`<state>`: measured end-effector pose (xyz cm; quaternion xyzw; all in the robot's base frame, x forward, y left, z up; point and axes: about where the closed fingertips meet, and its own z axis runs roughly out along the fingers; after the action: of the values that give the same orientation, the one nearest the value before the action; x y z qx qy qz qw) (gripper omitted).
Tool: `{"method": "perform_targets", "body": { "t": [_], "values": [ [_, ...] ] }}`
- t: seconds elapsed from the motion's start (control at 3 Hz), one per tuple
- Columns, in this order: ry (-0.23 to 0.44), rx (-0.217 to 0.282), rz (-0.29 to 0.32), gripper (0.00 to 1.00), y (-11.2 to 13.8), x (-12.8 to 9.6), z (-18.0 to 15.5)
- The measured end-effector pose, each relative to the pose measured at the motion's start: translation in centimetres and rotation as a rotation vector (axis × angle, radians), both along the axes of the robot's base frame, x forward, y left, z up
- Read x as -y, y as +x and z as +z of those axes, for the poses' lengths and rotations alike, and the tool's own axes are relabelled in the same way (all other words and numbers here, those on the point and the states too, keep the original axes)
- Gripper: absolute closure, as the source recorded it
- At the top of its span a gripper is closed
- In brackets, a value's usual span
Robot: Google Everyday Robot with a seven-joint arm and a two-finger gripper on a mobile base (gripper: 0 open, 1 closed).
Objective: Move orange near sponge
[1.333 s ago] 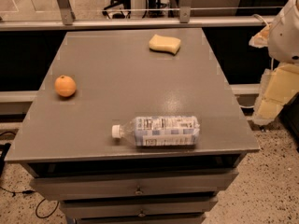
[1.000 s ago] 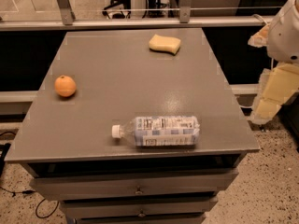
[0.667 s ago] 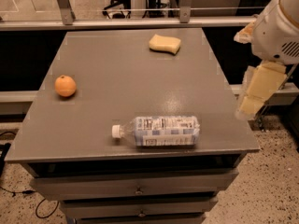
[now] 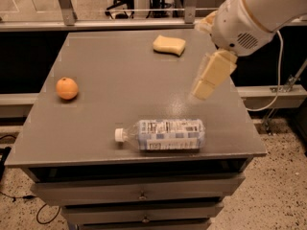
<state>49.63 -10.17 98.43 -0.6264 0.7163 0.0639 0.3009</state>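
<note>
While the gripper (image 4: 211,78) is hanging above the right part of the flat grey table (image 4: 120,56), it is spread fully open. A clear, white-capped plastic bottle (image 4: 163,134) is lying sideways near the front edge. The smooth round orange (image 4: 66,88) is sitting far left, well apart from the gripper; the wavy-edged sponge (image 4: 169,45) is lying nearer it.

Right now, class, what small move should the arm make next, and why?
Probably swing the tool left toward the orange: the tool hangs over the right side of the table, near the sponge, while the orange sits by the left edge.
</note>
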Motion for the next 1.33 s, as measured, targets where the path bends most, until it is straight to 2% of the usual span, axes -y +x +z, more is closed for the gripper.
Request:
{"method": "perform_targets", "body": {
  "t": [0.33,0.67,1.0,1.33],
  "values": [
    [0.182,-0.028,0.048,0.00,0.7,-5.1,0.4],
    [0.182,-0.028,0.048,0.00,0.7,-5.1,0.4],
    [0.308,-0.052,0.058,0.00,2.8,-9.0,-3.0],
    [0.466,-0.084,0.081,0.00,5.8,-14.7,-7.1]
  ]
}}
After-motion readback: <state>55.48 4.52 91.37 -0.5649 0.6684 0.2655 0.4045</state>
